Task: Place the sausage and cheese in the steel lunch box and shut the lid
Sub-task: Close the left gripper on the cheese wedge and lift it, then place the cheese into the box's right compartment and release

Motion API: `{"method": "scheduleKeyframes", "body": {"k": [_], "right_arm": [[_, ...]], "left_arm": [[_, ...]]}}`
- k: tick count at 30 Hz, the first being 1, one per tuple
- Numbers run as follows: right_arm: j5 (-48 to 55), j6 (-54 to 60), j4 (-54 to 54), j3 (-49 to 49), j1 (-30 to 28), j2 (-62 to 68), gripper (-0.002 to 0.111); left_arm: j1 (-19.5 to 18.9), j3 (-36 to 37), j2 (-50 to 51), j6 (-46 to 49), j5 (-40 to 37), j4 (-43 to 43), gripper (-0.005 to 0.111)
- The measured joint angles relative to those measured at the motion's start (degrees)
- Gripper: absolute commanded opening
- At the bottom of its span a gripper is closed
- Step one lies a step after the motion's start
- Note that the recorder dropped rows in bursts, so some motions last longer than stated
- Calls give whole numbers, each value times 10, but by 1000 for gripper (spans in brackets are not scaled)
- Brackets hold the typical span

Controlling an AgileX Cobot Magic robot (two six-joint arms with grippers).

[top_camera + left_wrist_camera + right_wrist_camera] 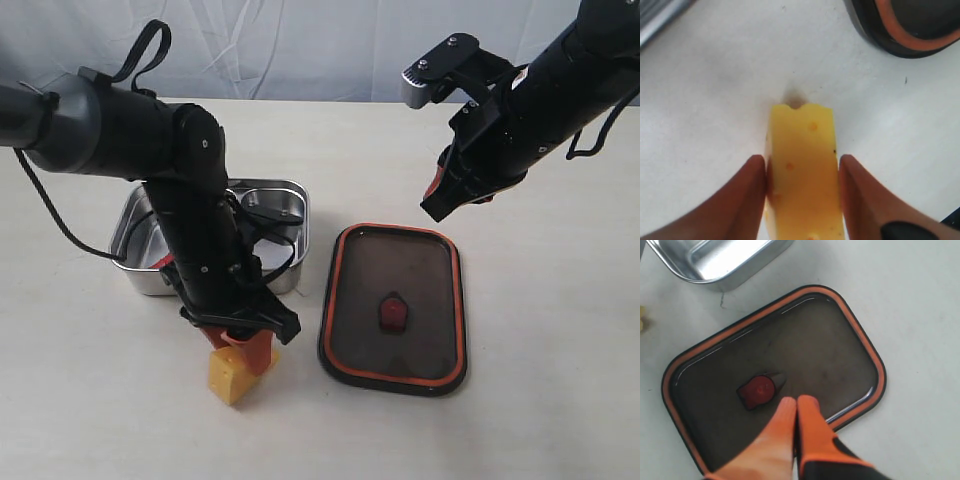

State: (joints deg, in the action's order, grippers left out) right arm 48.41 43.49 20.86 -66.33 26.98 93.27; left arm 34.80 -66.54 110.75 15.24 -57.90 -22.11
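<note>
Your left gripper [240,352] is down over the cheese [232,380], which sits on the table near its front edge, just in front of the steel lunch box [290,192]. In the left wrist view the two orange fingers [747,190] have the wedge between them and look to be touching both flanks; how firmly they bite, you cannot tell from here. The grip sits high on the wedge, and the wedge looks tilted.

Before you lift, squeeze until both pads seat flat on the flanks, because a tapered wedge will tend to slip out of a light pinch. Lift straight up until the cheese clears the box's near wall, then carry it back over an open compartment and lower it before releasing. Your own forearm covers much of the box in the exterior view, so choose the compartment with care. A sliver of dark red [162,262] shows inside the box beside the arm and may be the sausage, but too little is visible to be sure.

Your right gripper [797,402] hangs with its jaws pressed together above the lid [400,265]. The lid lies flat on the table just right of the box, orange seal ring showing. Keep that arm parked until the cheese is in.
</note>
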Motion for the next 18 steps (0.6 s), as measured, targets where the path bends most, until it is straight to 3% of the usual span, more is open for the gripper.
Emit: {"method": "scheduleKeyframes", "body": {"k": [18], "right_arm": [[0,0,-5,0,0,0,0]], "left_arm": [[0,-14,-32,0,2,27,0]]}}
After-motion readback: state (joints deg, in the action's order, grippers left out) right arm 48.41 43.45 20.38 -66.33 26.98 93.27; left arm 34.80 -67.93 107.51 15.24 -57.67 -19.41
